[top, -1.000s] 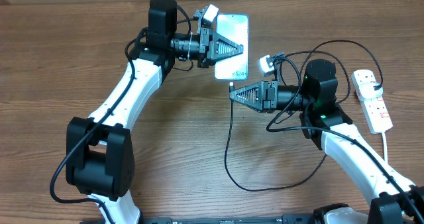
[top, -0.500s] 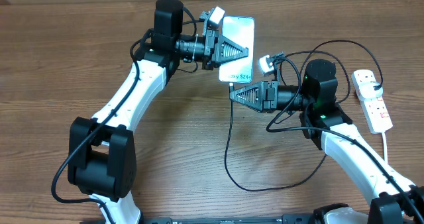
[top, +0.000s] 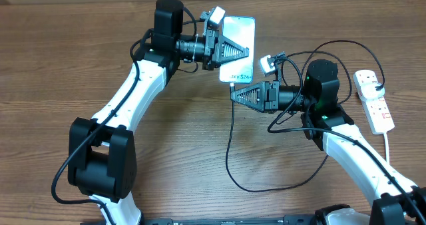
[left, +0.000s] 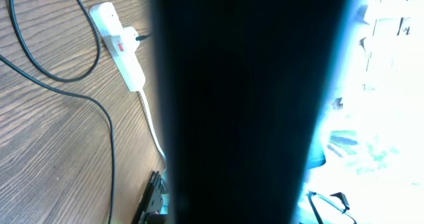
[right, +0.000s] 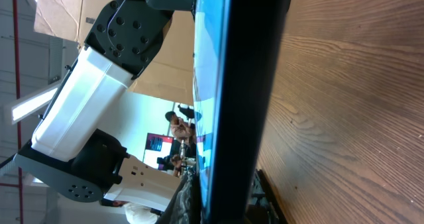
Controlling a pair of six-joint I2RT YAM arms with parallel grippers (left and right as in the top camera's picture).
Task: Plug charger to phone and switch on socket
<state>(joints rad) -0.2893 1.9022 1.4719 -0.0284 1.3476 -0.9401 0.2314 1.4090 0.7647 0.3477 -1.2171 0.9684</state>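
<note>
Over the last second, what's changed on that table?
The left hand, gripping the phone, carried it a little right and toward the right hand, then stopped. The right hand, the black cable it pinches and the white power strip stayed put.

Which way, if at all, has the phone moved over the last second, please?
Yes. In the overhead view the phone shifted slightly right, toward the fixed socket, then stayed put.

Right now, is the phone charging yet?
Not yet. Done: the long thin black charger cable looks plugged into the white power strip with red switches. In hand: left tool holds the slim blue-screened phone, right tool holds the connector by its bottom edge. Left: pushing it in, then the switch.
</note>
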